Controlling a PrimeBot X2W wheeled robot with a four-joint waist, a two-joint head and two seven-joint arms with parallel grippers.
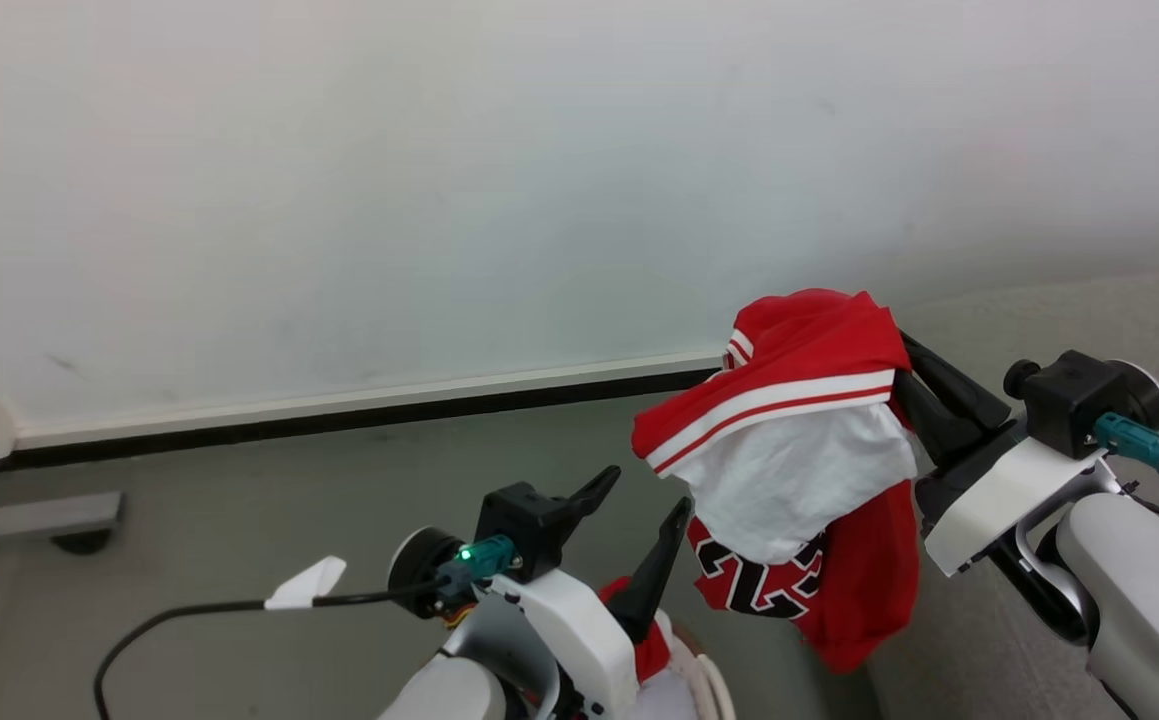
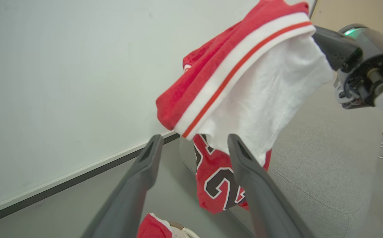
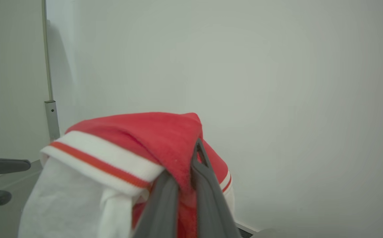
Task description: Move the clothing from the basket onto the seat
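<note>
Pinched fast in the right gripper (image 1: 907, 370): red-and-white clothing (image 1: 789, 440), hanging free. Just beside the clothing, lower left: left gripper (image 1: 647, 492), fingers spread, grasping nothing.

We read only one marking: large black numerals outlined in white, on the red lower part of the hanging clothing (image 2: 244, 92). In the left wrist view we make out a 2. The digit beside it is folded and partly hidden, so we cannot tell it.
</note>
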